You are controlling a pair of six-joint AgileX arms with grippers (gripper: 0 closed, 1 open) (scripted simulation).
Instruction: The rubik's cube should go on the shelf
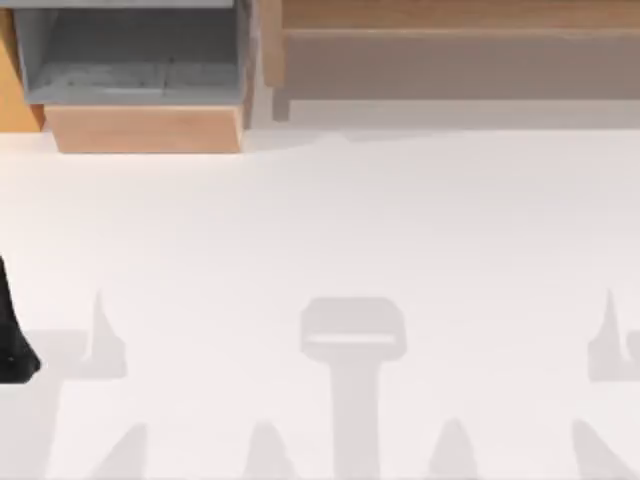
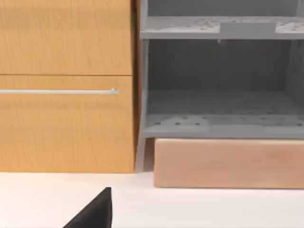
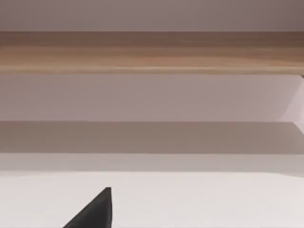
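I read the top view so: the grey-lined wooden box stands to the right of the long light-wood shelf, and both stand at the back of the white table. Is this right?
Not quite. The grey-lined wooden box stands to the left of the long light-wood shelf, not to its right, as the top view shows. Both do stand at the back of the white table.

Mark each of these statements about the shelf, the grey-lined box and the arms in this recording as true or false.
1. The shelf stands at the table's far right. True.
2. The grey-lined box sits to the right of the shelf. False: it sits to its left.
3. A rubik's cube rests on the shelf. False: no cube lies on the visible part of it.
4. The left arm is at the table's left edge. True.
5. The left wrist view faces a wooden drawer front with a metal handle. True.
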